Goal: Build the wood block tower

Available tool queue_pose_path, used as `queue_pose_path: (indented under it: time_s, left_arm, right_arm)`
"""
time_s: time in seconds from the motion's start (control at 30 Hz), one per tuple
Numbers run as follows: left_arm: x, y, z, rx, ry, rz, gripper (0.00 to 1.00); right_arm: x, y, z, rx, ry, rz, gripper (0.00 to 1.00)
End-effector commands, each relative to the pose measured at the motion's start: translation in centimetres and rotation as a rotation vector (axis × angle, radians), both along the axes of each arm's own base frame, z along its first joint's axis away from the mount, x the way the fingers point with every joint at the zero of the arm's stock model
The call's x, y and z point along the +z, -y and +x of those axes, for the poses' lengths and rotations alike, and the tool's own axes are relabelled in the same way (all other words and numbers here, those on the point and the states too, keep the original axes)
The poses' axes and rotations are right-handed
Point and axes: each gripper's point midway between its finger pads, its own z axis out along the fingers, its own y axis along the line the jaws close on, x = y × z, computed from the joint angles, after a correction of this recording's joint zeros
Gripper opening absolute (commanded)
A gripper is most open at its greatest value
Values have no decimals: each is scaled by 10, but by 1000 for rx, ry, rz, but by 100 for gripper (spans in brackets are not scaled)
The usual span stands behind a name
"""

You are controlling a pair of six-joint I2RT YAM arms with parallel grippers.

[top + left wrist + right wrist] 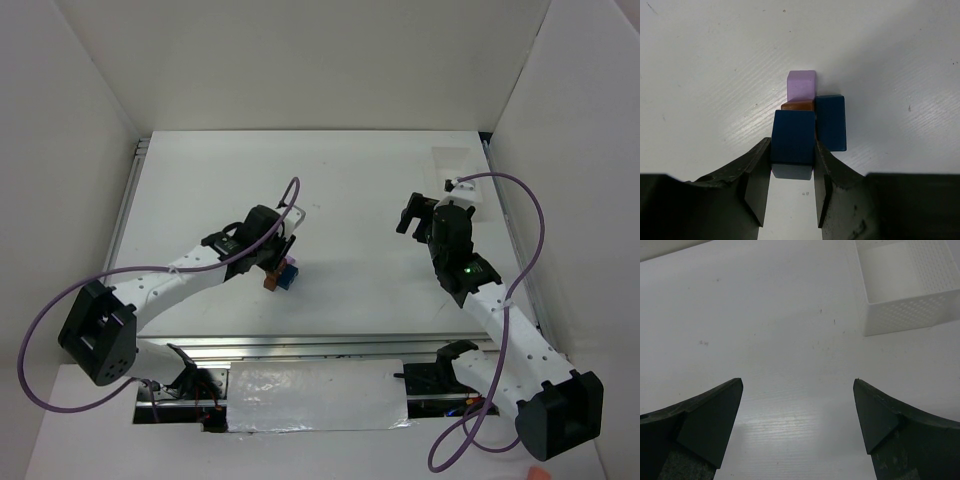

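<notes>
Currently L jaws clamp dark blue block (793, 137) against block tower (801, 86); R jaws wide apart

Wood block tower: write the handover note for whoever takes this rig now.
Left gripper: shut on a dark blue wooden block.
Right gripper: open, empty, over bare table near the white perforated plastic tray.
Blocks: a second dark blue wooden block beside the held one; a brown-orange wooden block and a pale purple wooden block beyond.
Done: blocks gathered; a stack stands under the held block.
To do: place the held block, build upward.

One overhead, two wrist views (close, downward).
</notes>
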Motion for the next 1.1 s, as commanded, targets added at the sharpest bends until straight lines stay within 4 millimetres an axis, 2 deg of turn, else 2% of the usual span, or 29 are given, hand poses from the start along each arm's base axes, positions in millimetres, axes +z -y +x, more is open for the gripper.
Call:
queue_pose_path:
  time_s: [0.0,0.2,0.5,0.57,0.73,0.87,1.03,1.07]
  left_arm:
    - [12,8,11,-23,39,-23,38]
    - [7,8,10,-21,21,-10,41]
    - [9,6,9,-14,22,-11,48]
    - [9,4,8,-11,20,-6,53]
    - [15,7,5,-26,32,-33,73]
    - [22,9,5,-33,50,-55,77]
    - [32,11,6,-39,77,-80,99]
    - [36,12,7,-39,90,-89,99]
  right_arm:
    - [7,3,0,-10,31,0,100]
    - [8,3,-1,-9,37,3,100]
    - [7,2,0,-4,33,2,100]
    - [7,2,0,-1,33,3,100]
    - [7,2,0,2,34,3,100]
    - [7,1,0,5,34,4,100]
    - [8,0,0,13,37,7,100]
    - [7,-1,0,16,34,6,100]
